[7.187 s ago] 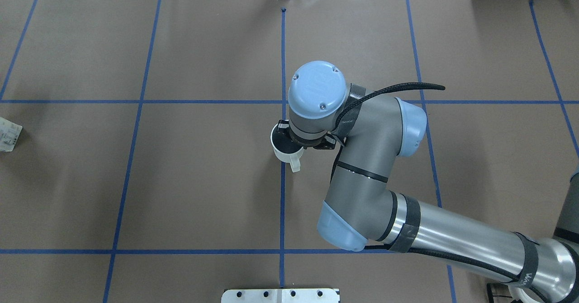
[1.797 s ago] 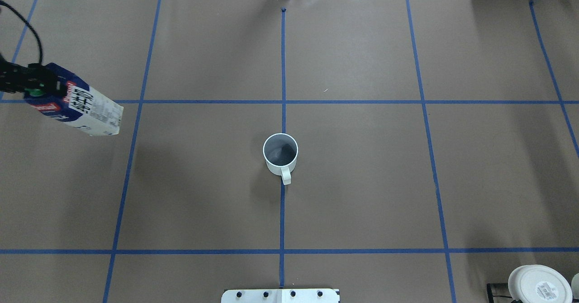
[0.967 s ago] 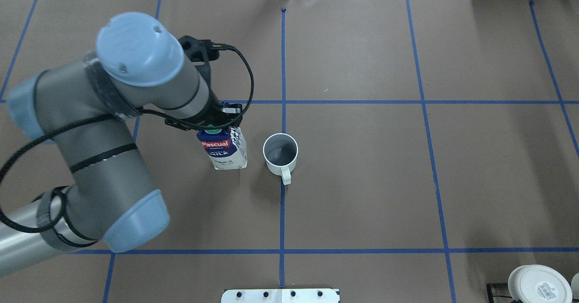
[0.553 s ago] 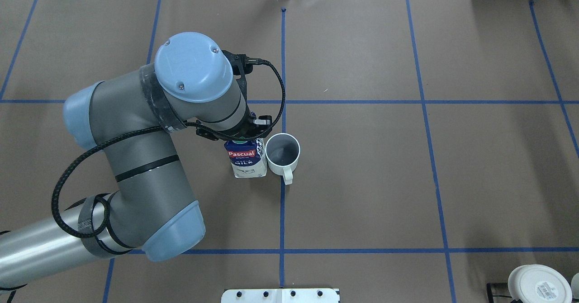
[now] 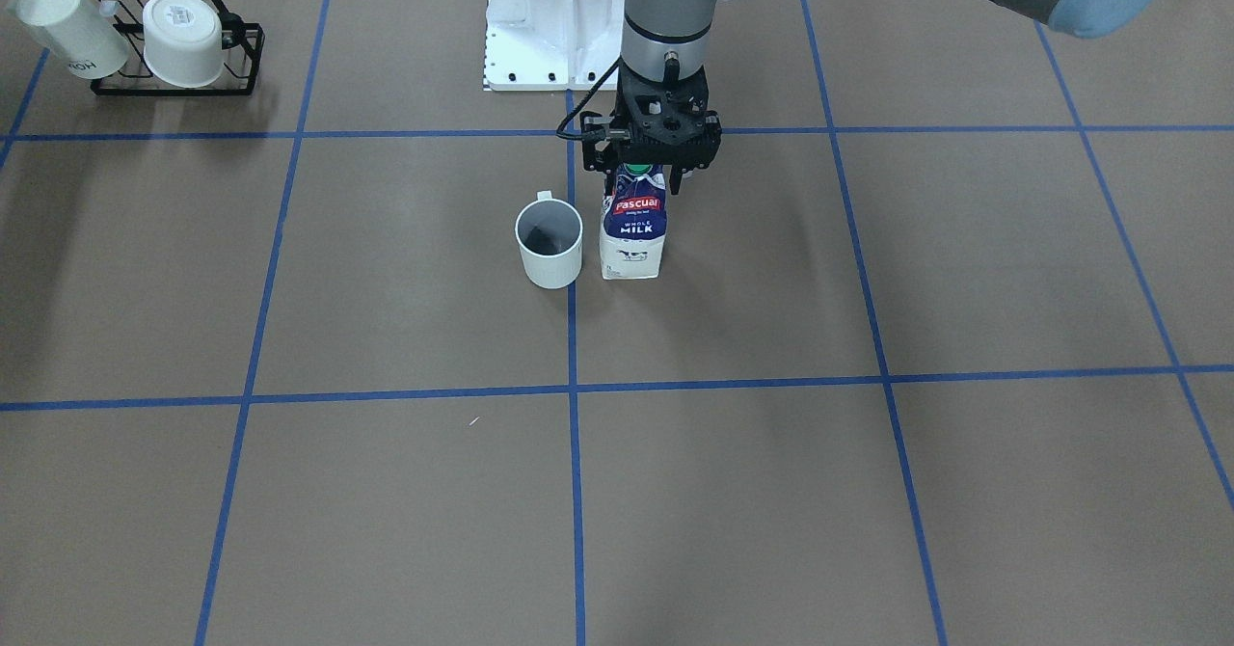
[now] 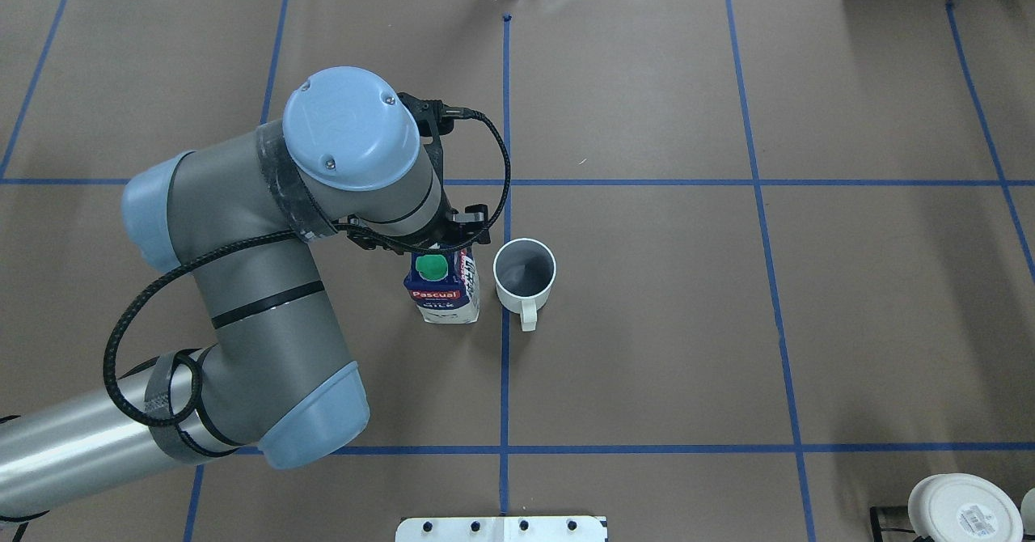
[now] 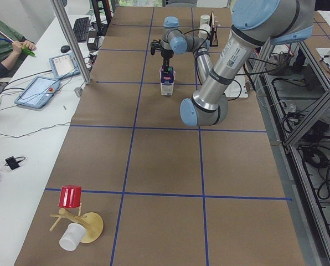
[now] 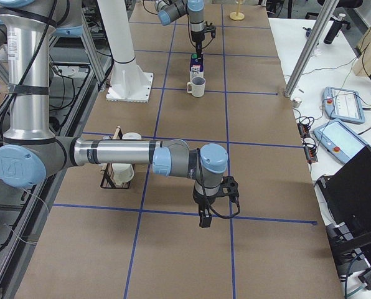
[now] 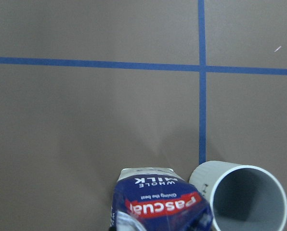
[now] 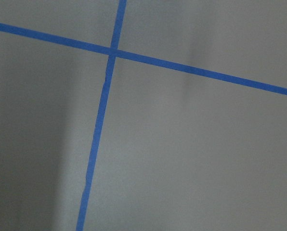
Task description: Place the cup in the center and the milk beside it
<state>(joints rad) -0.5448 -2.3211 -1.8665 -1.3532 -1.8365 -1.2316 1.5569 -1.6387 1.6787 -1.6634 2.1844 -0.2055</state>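
Observation:
The plain white cup [image 6: 525, 275] stands upright at the center [image 6: 566, 299] of the taped brown table, just right of the middle blue line, handle toward the robot. The milk [image 6: 443, 291] stands upright on the table next to it, a small gap between them, its green cap showing. Both also show in the front view, cup [image 5: 549, 241] and milk [image 5: 632, 236]. My left gripper [image 5: 646, 183] hangs over the carton's top, fingers spread to either side of it, open. My right gripper [image 8: 205, 218] points down far from both; its wrist view shows only table, so I cannot tell whether it is open or closed, but it is empty.
A black wire rack [image 5: 174, 82] with two other white mugs stands at the table's right-arm end. A white cup with a label [image 6: 962, 510] sits at the overhead view's lower right. A red cup on a wooden stand [image 7: 71, 197] is at the left end.
The right arm left the cup and withdrew. The left arm brought the milk in and stood it beside the cup. The cup has slid slightly right, and the cap now shows.

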